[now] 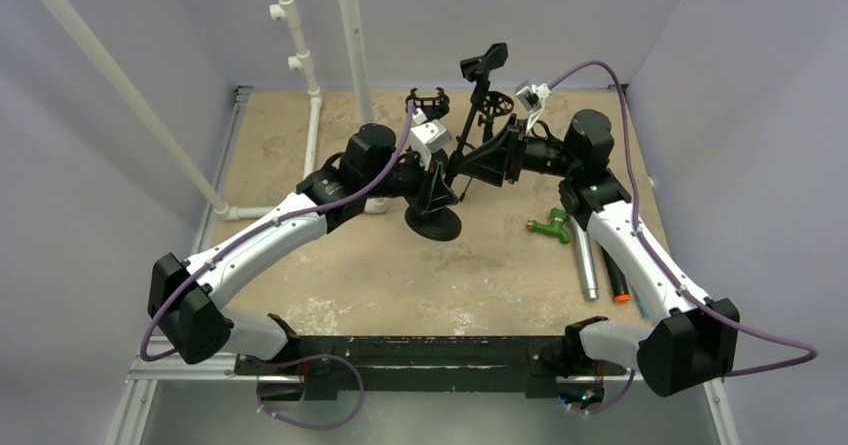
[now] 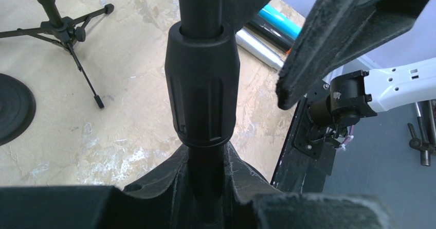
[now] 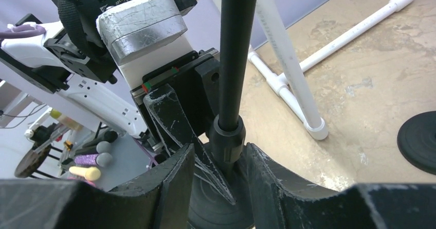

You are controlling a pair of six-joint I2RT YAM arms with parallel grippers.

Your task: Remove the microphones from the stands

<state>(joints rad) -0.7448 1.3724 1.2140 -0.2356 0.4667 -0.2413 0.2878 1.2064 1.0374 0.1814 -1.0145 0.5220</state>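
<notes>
While my left claw [image 2: 204, 188] is clenched on the thin black metal stand pole [image 3: 234, 59] just below its ribbed collar, my right claw [image 3: 221, 170] straddles that pole higher up, jaws not yet clamped. I take the black microphone [image 1: 486, 62] to be at the tilted pole's top end, nearer the right claw. Only the overhead view shows it; both wrist views show just pole.

A: Identify the support surface.

B: A tan, mottled table [image 1: 400, 275].

A: List the items resting directly on it.

B: The stand [image 1: 433, 223] sits on its round black base near centre. At the right lie 1 green fitting [image 1: 550, 227], 1 silver cylinder [image 1: 586, 265] and 1 black tube with an orange tip [image 1: 612, 273]. White pipe [image 1: 313, 140] runs along the left rear. 1 small black tripod [image 2: 69, 33] also stands on it.
</notes>
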